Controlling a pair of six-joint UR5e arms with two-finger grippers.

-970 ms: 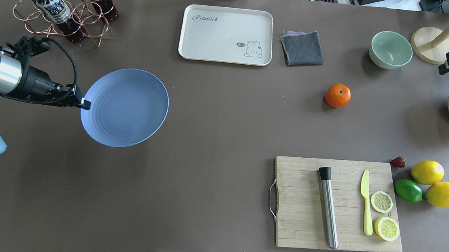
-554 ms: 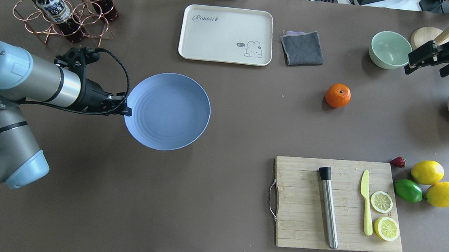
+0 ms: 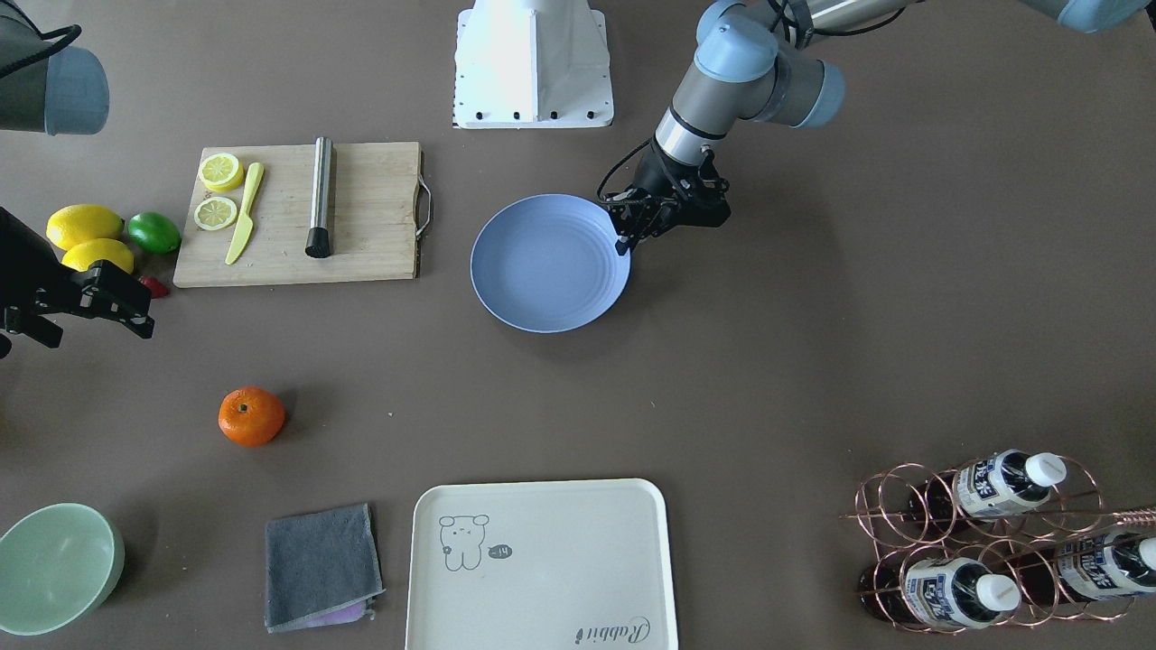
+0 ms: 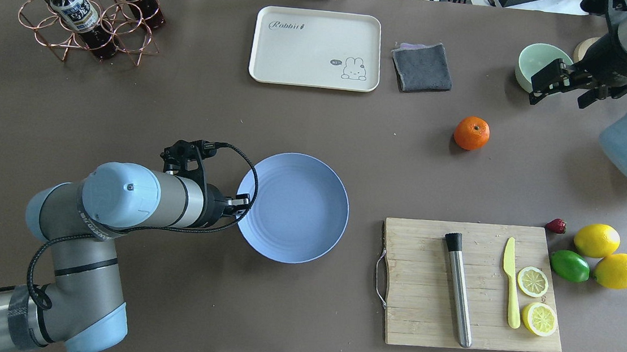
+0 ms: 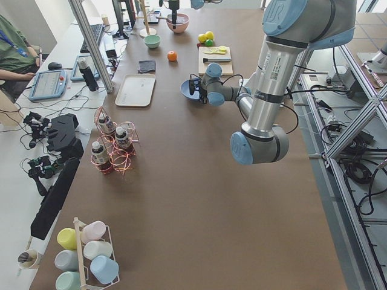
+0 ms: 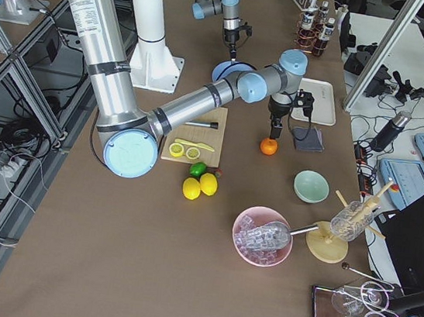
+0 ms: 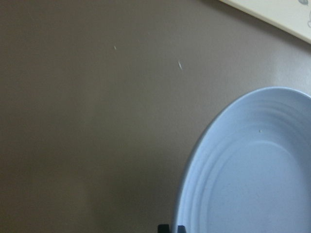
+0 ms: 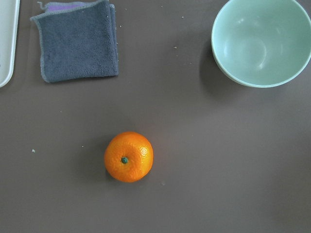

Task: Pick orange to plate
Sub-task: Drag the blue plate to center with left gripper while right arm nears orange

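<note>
The orange (image 4: 471, 133) lies alone on the brown table, right of centre and toward the far side; it also shows as the orange (image 3: 251, 416) and, stem dot up, as the orange (image 8: 129, 157) below the right wrist camera. My right gripper (image 4: 564, 90) hangs open and empty above the table, to the right of and beyond the fruit, short of the green bowl. The light blue plate (image 4: 299, 209) sits mid-table. My left gripper (image 4: 243, 201) is shut on its left rim. The plate (image 7: 252, 170) fills the left wrist view's lower right.
A cream tray (image 4: 316, 48) and a grey cloth (image 4: 422, 66) lie at the far side. The green bowl (image 4: 530, 62) stands far right. A cutting board (image 4: 422, 299) with a muddler, knife and lemon slices lies near right, lemons (image 4: 597, 240) and a lime beside it. A bottle rack (image 4: 87, 9) stands far left.
My left arm has carried the plate rightward and toward the near side, to mid-table. My right arm has swung in from the right edge toward the green bowl. The orange has not moved.
</note>
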